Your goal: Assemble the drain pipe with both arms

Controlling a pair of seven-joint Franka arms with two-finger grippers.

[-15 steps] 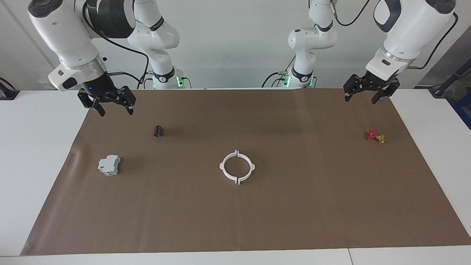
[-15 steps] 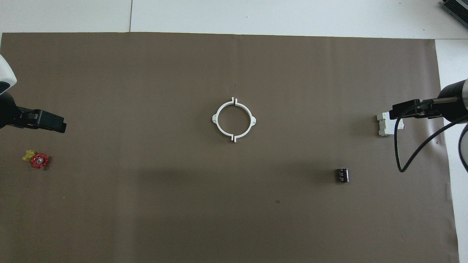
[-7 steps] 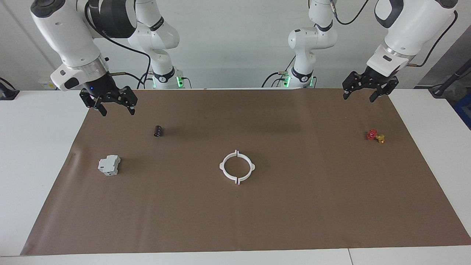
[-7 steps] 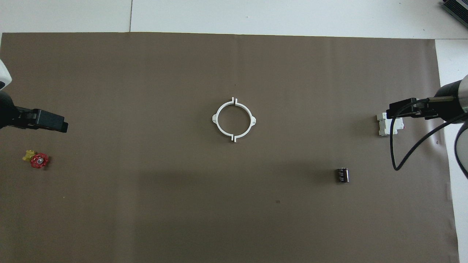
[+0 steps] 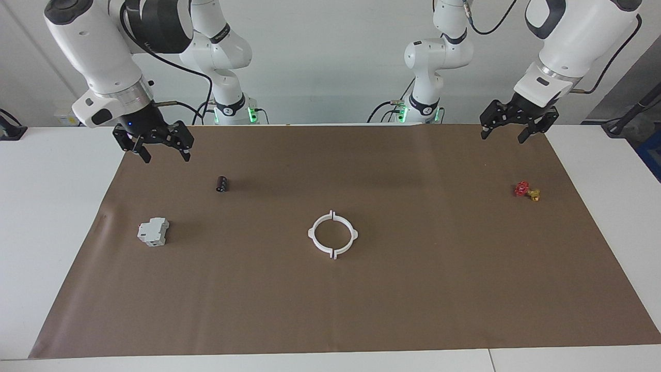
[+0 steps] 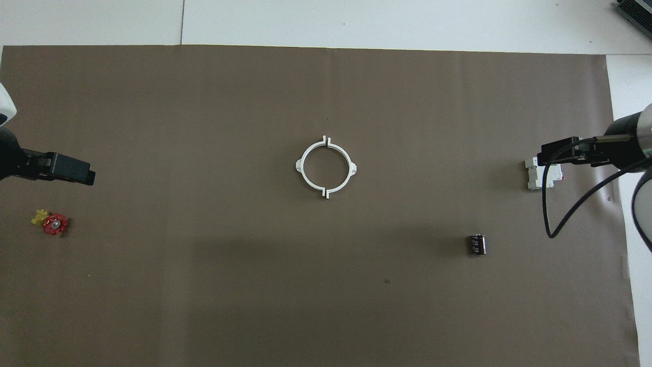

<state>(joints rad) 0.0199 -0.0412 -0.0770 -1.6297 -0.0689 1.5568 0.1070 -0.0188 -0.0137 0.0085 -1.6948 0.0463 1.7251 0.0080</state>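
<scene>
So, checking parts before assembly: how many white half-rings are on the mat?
2, lying together as a ring mid-mat: one half-ring toward the left arm's end, the other half-ring toward the right arm's.

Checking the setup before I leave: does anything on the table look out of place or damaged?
Nothing stands out. The two white half-rings lie flat mid-mat as one ring, thin gaps showing where their tabs meet. The grey block, black cylinder and red-and-gold valve sit apart, undamaged. Both hands hang open above the mat.
</scene>
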